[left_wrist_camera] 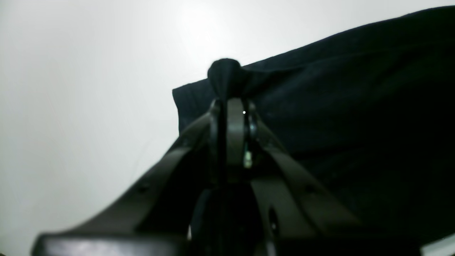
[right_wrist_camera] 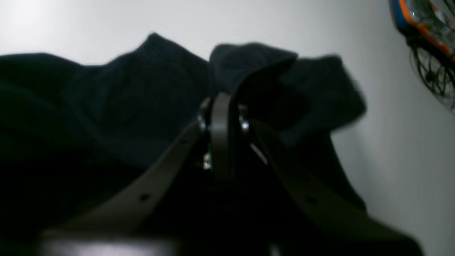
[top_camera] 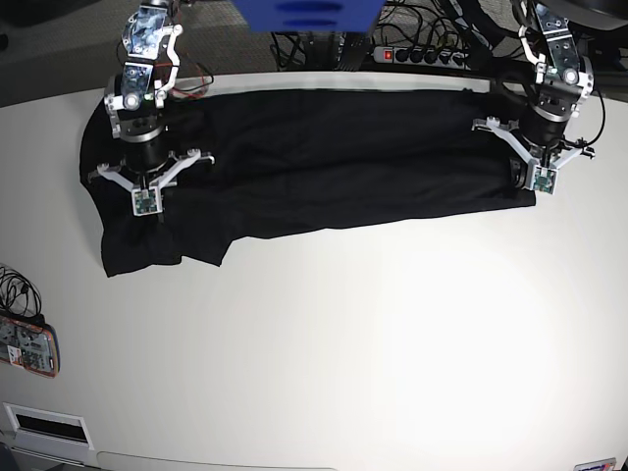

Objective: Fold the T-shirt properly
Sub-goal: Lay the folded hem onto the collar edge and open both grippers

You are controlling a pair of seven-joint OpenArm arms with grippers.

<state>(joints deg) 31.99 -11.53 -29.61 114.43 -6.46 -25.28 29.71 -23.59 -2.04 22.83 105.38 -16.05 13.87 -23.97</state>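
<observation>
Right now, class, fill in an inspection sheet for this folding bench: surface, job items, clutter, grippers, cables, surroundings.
Surface: white table, bare in front.
Job items: black T-shirt spread along the far edge, rumpled at its end below the right gripper.
Clutter: small device at the table edge.
Grippers: left gripper and right gripper both shut on shirt cloth.
Cables: power strip and wires behind the table.
Surroundings: blue box at the back.

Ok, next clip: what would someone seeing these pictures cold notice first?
A long black T-shirt stretched across the far side of the white table, spanning almost from arm to arm. Each claw is shut on a bunch of its cloth: the left claw near a corner at one end, the right claw among rumpled folds at the other.
</observation>
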